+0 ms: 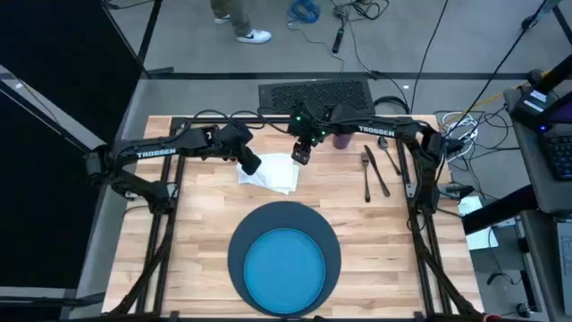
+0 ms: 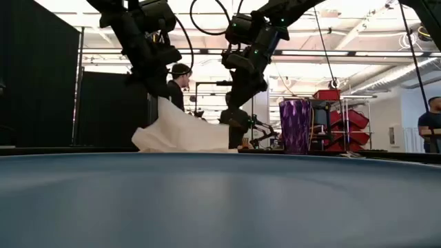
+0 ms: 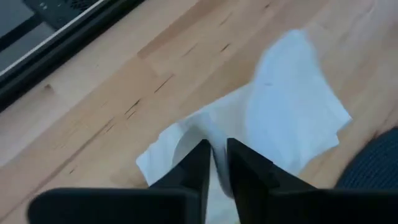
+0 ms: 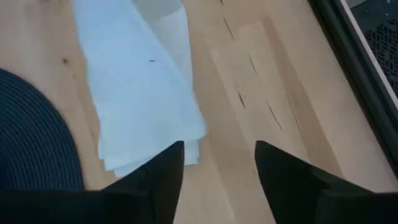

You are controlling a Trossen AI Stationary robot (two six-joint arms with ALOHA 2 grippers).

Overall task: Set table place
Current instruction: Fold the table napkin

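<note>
High view: left claw [image 1: 251, 165] pinches napkin [image 1: 272, 173]; right claw [image 1: 301, 156], spread, hovers beside.

Bare table [image 1: 188, 233] left of charger [image 1: 241, 255], cutlery [image 1: 374, 172] and cup [image 1: 342, 139] crowding right

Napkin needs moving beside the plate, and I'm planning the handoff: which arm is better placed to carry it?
Left: its gripper is already shut on the napkin; the right gripper hangs open beside it.
</note>
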